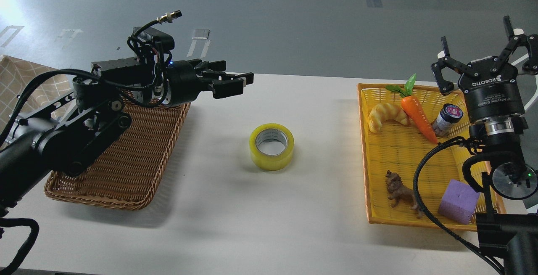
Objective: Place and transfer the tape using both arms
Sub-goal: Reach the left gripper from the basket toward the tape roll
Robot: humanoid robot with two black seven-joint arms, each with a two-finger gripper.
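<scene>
Tape (272, 146): glossy translucent yellow roll, pale grey core, flat on white table (235, 216), mid-table. Left of tape: brown wicker basket (126, 174); left gripper (237, 82) above table between basket and tape, fingers spread wide, empty. Right of tape: yellow woven tray (399, 153); right gripper (483, 58) marked "ROBOTIQ", fingers spread wide, empty.

A croissant (386, 116), a carrot (417, 117), a small jar (447, 119), a toy lion (401, 192) and a purple cube (459, 201) are lying in the yellow tray (395, 153); a brown wicker basket (134, 153) is standing well apart.
</scene>
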